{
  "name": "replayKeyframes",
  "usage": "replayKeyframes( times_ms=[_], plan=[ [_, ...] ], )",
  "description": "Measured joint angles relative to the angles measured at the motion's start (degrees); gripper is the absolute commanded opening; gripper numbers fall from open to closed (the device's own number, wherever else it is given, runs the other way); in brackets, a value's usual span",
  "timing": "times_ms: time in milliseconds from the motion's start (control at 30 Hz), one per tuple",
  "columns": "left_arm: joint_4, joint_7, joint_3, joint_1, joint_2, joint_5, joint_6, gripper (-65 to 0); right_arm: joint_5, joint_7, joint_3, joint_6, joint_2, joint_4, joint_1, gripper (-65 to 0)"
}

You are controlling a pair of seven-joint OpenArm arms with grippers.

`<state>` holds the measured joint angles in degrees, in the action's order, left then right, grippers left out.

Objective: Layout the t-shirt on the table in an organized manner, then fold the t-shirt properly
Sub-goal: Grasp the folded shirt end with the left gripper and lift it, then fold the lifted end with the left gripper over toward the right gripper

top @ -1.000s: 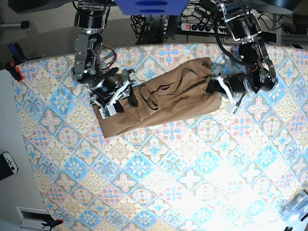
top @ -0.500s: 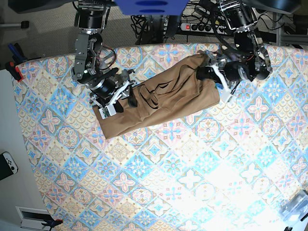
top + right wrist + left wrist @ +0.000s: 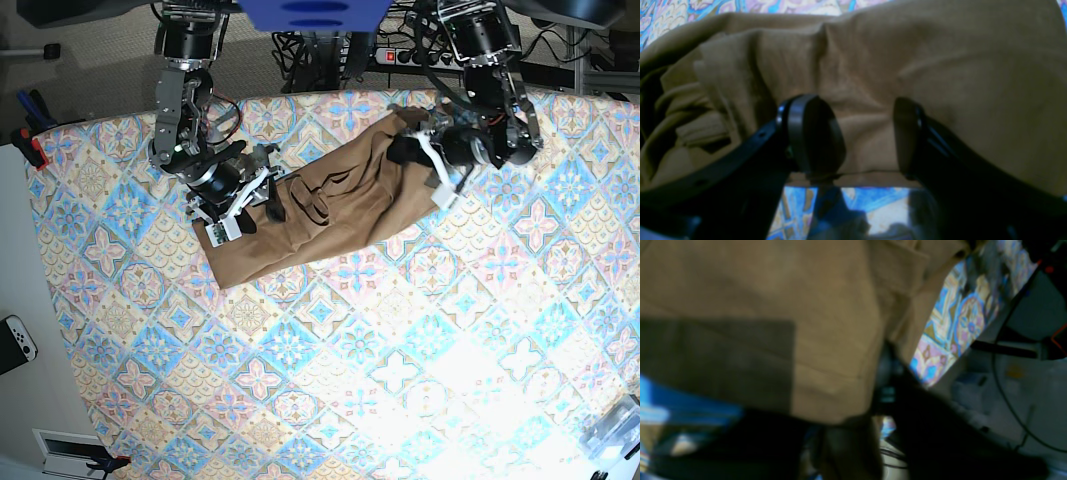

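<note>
The tan-brown t-shirt (image 3: 330, 205) lies as a long diagonal bundle on the patterned table (image 3: 400, 380). My right gripper (image 3: 258, 205) rests on its lower left part. In the right wrist view that gripper (image 3: 867, 136) is open, its two round pads standing wide apart over the shirt's hem (image 3: 870, 173). My left gripper (image 3: 405, 150) is at the shirt's far right end, closing on the cloth. The left wrist view is blurred: the t-shirt (image 3: 773, 306) hangs close over a dark finger (image 3: 923, 426), with the table (image 3: 950, 323) beyond.
A power strip (image 3: 410, 57) and cables lie behind the table's far edge. Red-handled tools (image 3: 30, 145) and a white controller (image 3: 15, 342) sit off the left side. A clear plastic object (image 3: 615, 430) is at the near right corner.
My left gripper has moved left and toward the table's back edge, and the shirt's right end has shifted left with it. The right arm has not moved.
</note>
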<state>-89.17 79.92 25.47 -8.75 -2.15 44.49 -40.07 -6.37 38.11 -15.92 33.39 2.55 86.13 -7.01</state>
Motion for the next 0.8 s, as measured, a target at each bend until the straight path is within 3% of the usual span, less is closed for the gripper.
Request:
replayKeyframes(
  times_ms=[233, 333, 700, 800],
  plan=[
    [0.09, 0.42, 0.02, 4.55, 2.16, -8.79, -0.02, -65.0, 0.22, 0.02, 0.0, -0.39, 0.0, 0.13, 0.0, -31.2],
    [0.24, 0.63, 0.22, 5.84, 2.05, -9.49, -0.02, -65.0, 0.22, 0.02, 0.0, -0.39, 0.0, 0.17, 0.0, -31.2],
    [5.46, 0.63, -0.11, 14.8, -9.4, -9.99, 0.0, -65.0, 0.46, 0.22, -0.11, -0.42, 0.0, 4.98, -0.2, -31.2],
    [5.25, 0.63, 0.13, 15.45, -10.05, -10.29, -0.02, -65.0, 0.39, 0.04, -0.15, -0.39, 0.0, 5.75, -0.11, -31.2]
  ],
)
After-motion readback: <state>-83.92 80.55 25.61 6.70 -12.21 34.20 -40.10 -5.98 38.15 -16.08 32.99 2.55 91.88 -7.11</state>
